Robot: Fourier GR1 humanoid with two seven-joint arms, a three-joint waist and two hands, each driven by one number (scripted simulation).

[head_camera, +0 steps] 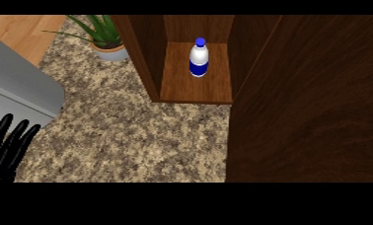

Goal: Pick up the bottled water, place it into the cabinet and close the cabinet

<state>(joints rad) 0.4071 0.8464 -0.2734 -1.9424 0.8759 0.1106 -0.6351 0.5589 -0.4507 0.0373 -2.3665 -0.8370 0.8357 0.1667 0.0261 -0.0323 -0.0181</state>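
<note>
Counter: speckled brown-and-beige granite top (138, 135) fills the middle and lower left of the head view.
Floor: a strip of light wood (25, 29) shows at the upper left, beyond the counter's edge.
Grey object: a grey box-like object (22, 88) with a rounded corner lies at the left edge, on top of the counter.
Plant: a green spiky plant (98, 29) stands in a pale pot (111, 51) on the counter, just left of the cabinet's side wall.
Cabinet: a dark wooden cabinet (146, 61) stands at the back of the counter, with its inside and a lighter brown shelf floor in view.
Cabinet door: a broad dark wood panel (306, 105) fills the right side of the view, from the top down to the lower edge; it stands open.
Bottled water: the bottle (199, 60) stands upright inside the cabinet on the shelf floor, towards the back; white body, blue cap, blue band round the lower half.
Writing: no lettering on the blue label can be read.
Left hand: black fingers (13, 142) show at the lower left edge, straight and spread, pointing up, holding nothing, well apart from the bottle.
Right hand: hidden from the head view.
</note>
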